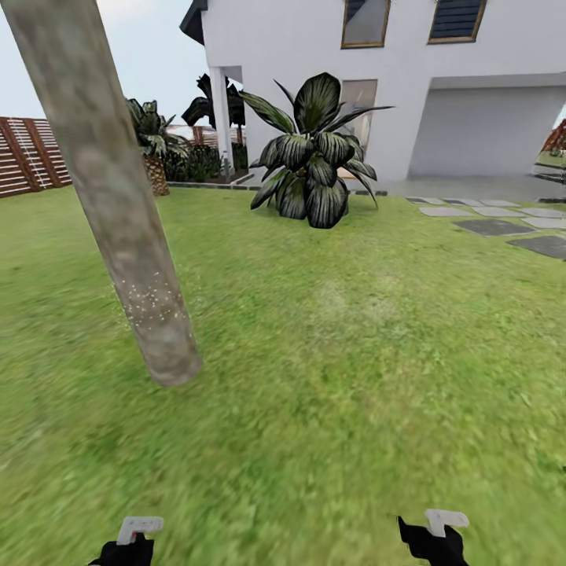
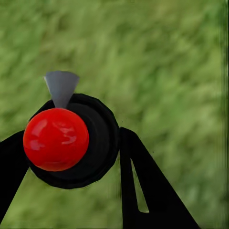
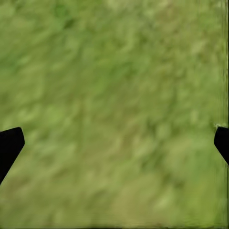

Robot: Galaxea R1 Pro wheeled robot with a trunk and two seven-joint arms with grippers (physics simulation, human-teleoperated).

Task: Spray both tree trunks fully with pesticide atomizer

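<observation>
Sitting low at the near edge of the head view: left gripper [image 1: 134, 542] and right gripper [image 1: 435, 534], both over grass [image 1: 330, 377], well apart. Clamping in the left wrist view on the pesticide atomizer [image 2: 71, 140] — black round body with a glossy red ball on it and a small grey cone nozzle, one black finger [image 2: 143, 186] touching its side, the other coming in from the opposite edge. Spreading wide in the right wrist view: right gripper [image 3: 114, 143] with only the two black fingertips [image 3: 9, 143] peeking in at opposite edges, blurry lawn between. Rising just ahead on the left in the head view: tree trunk [image 1: 118, 204], thick, grey-beige, leaning across the frame, with a patch of pale specks low on the bark. Standing farther back, centre: dark-leaved plant [image 1: 314, 157]. Showing beyond — short palm [image 1: 153, 149], brown slat fence [image 1: 31, 153] at far left, stepping stones [image 1: 495, 224] at right, white house [image 1: 393, 79] behind.
</observation>
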